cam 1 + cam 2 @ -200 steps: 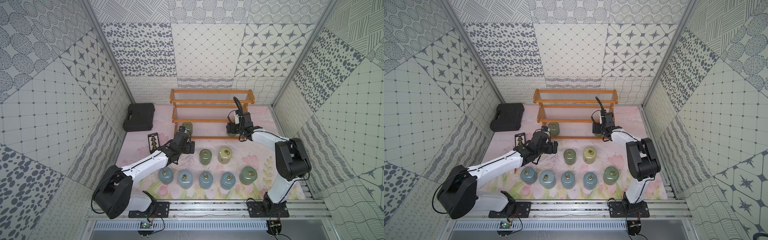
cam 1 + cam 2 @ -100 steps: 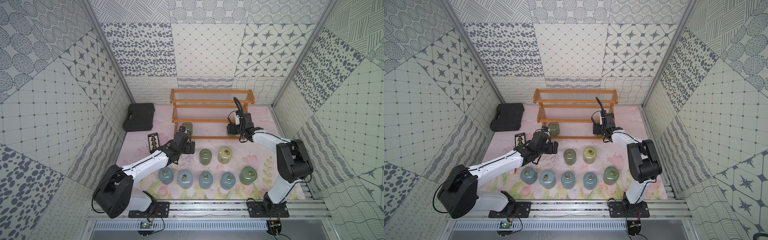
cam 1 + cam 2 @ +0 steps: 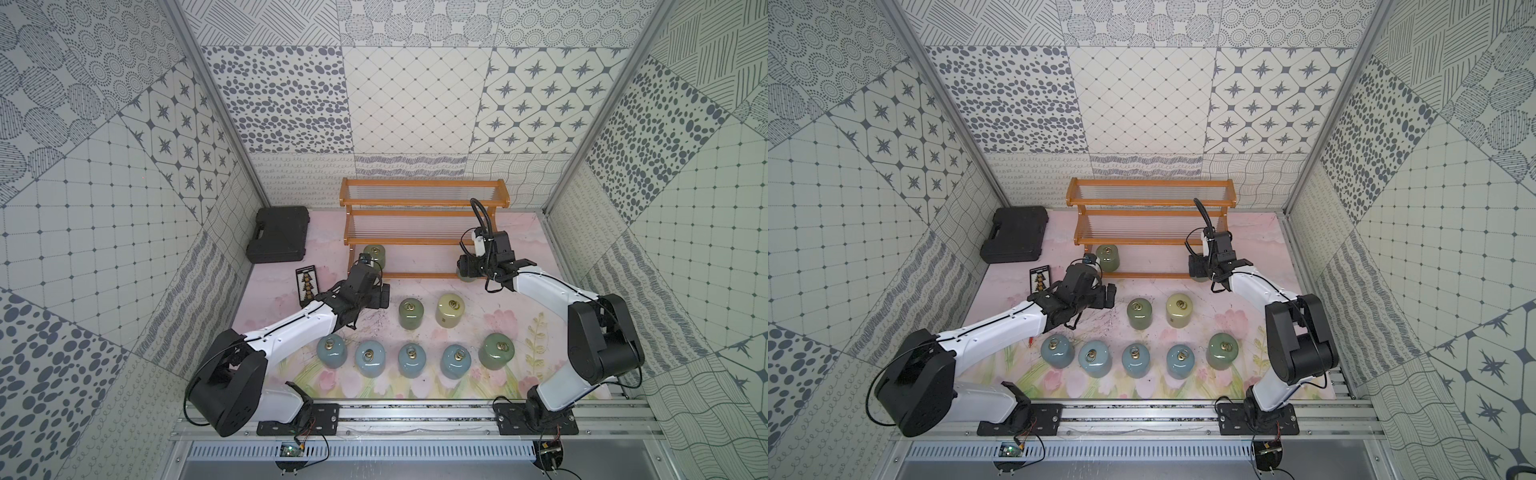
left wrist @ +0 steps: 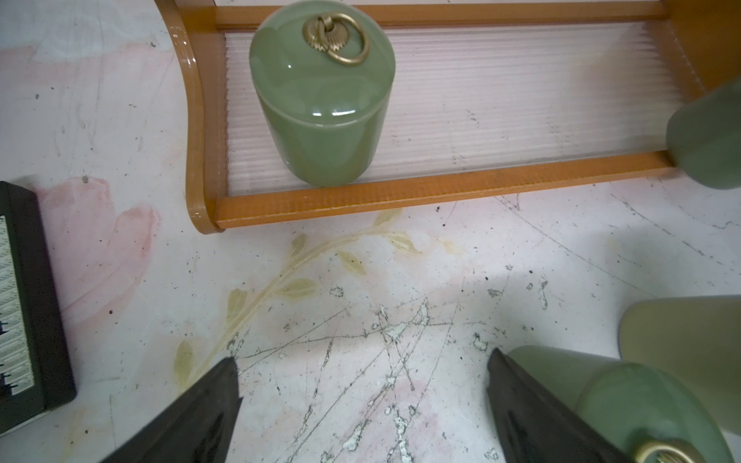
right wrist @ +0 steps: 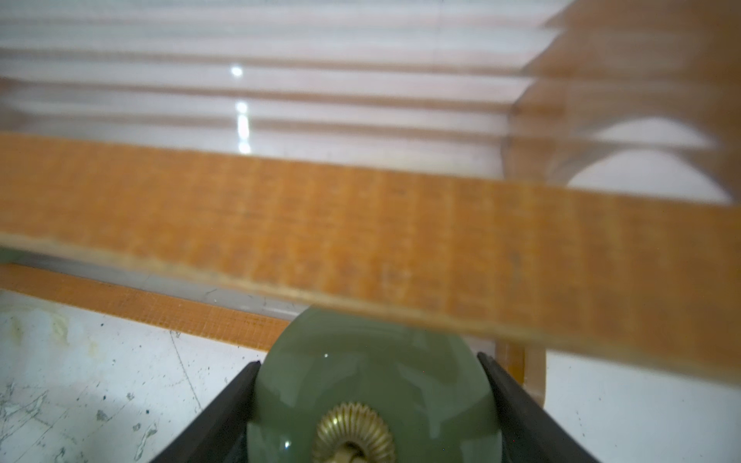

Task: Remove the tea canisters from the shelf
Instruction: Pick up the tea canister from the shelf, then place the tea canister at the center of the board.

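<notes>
The orange-brown shelf (image 3: 422, 241) (image 3: 1148, 242) stands at the back. One sage green canister (image 3: 374, 256) (image 4: 320, 100) stands at the left end of its lowest tier. At that tier's right end my right gripper (image 3: 468, 266) (image 5: 368, 358) is shut on another green canister (image 5: 373, 401), both pads against its sides under the middle tier's rail. My left gripper (image 3: 382, 296) (image 4: 363, 364) hangs open over the mat in front of the shelf's left end, nothing between its fingers. On the mat stand several light blue canisters (image 3: 370, 358), two green ones (image 3: 410, 313) (image 3: 498, 349) and a cream one (image 3: 450, 309).
A black plastic case (image 3: 279, 234) lies at the back left, and a dark-framed card (image 3: 306, 284) (image 4: 24, 300) lies on the mat beside my left arm. Patterned walls close in on three sides. A metal rail (image 3: 415, 419) runs along the front.
My right gripper's jaws have drawn in a little onto the green canister at the shelf's right end. The left arm has hardly moved.
</notes>
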